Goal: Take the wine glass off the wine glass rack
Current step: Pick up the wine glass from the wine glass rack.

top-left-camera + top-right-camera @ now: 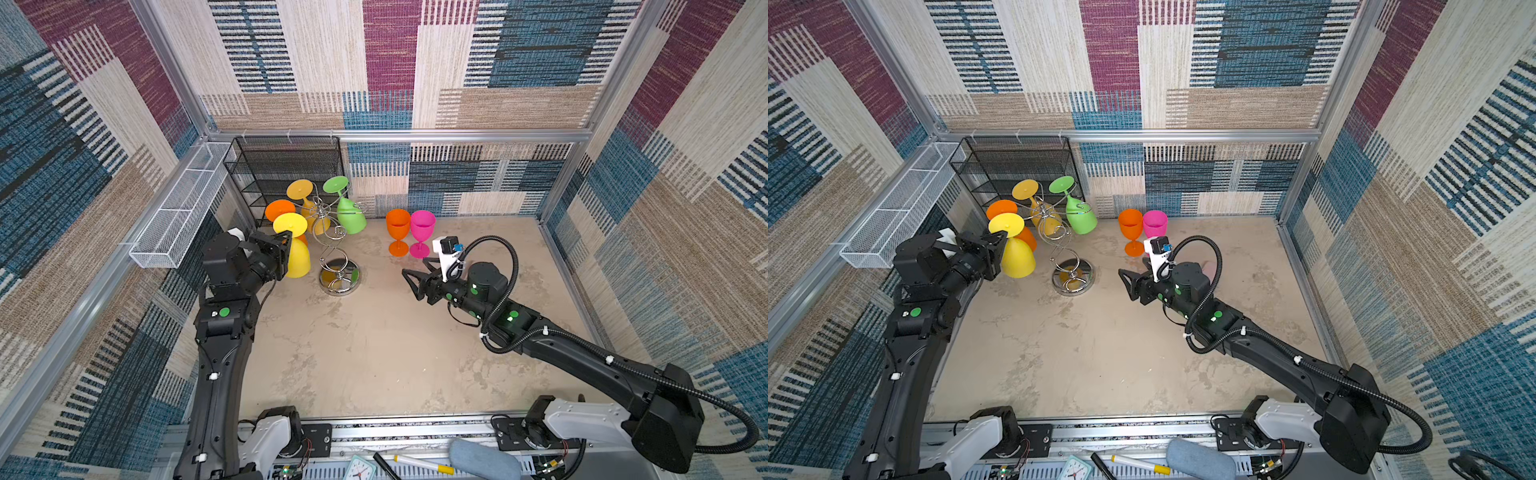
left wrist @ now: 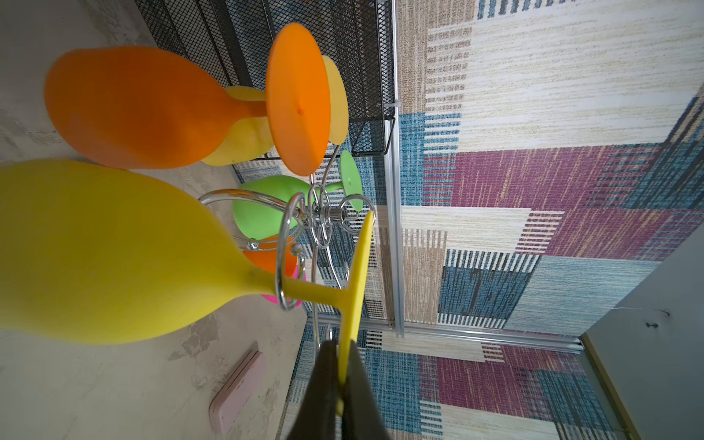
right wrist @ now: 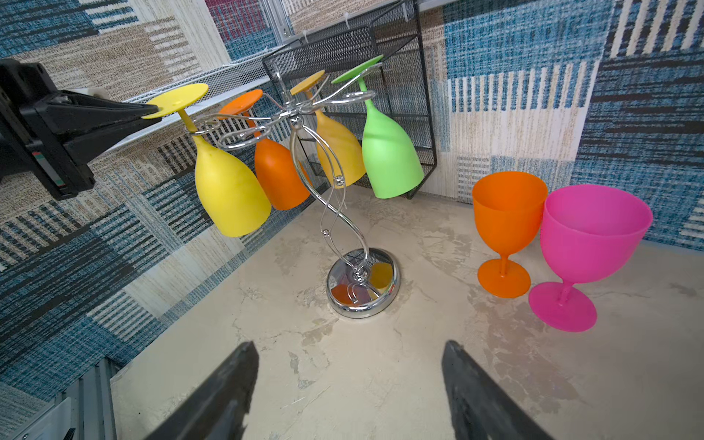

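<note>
Left gripper (image 3: pixel 150 111) pinched shut on the foot rim of the yellow wine glass (image 3: pixel 228 190). Glass hangs bowl-down, stem in a scroll arm on the 9 o'clock side of the wine glass rack (image 1: pixel 338 276). Right gripper (image 3: pixel 349 344) wide open and empty, at the rack's 3 o'clock over the bench (image 1: pixel 374 353).

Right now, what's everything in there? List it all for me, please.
Chrome wire wine glass rack: one, silver, table's left rear.
Hanging plastic wine glasses: four, bright yellow, orange, amber, green, upside down on the rack.
Upright plastic wine glasses: two, orange and pink, right of the rack.
Black mesh shelf unit: one, black, behind the rack.
Long white mesh basket: one, white, left wall.
Flat pink block: one, pink, on the table.
Clock, black pen, yellow-capped marker, grey-blue pad: one each, front ledge.
Table: one, mottled beige.
Robot arms: two, black; left arm jaws shut on the bright yellow glass's foot, right arm jaws open, empty.
</note>
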`<state>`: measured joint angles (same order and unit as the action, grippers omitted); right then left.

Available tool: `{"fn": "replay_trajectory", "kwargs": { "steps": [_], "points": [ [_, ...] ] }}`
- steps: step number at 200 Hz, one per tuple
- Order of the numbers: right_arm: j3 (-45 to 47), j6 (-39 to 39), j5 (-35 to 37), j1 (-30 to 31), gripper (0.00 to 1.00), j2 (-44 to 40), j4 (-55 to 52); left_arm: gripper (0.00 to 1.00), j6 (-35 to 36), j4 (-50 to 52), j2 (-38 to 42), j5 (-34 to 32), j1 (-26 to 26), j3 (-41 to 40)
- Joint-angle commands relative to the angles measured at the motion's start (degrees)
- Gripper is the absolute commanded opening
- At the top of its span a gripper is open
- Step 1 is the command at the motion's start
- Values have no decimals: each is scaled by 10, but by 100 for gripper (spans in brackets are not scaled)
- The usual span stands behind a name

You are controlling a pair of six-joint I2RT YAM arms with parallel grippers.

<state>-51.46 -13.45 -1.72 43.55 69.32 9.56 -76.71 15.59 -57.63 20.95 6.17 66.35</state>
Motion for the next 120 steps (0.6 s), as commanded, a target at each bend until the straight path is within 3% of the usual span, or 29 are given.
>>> {"fn": "replay_trajectory", "kwargs": {
  "steps": [1,120],
  "points": [
    [-6,0,3,0,78,1,17,0,32,9,1,-9,1,7],
    [-3,2,8,0,78,-1,15,0,59,16,-32,-27,2,36]
  ]
}}
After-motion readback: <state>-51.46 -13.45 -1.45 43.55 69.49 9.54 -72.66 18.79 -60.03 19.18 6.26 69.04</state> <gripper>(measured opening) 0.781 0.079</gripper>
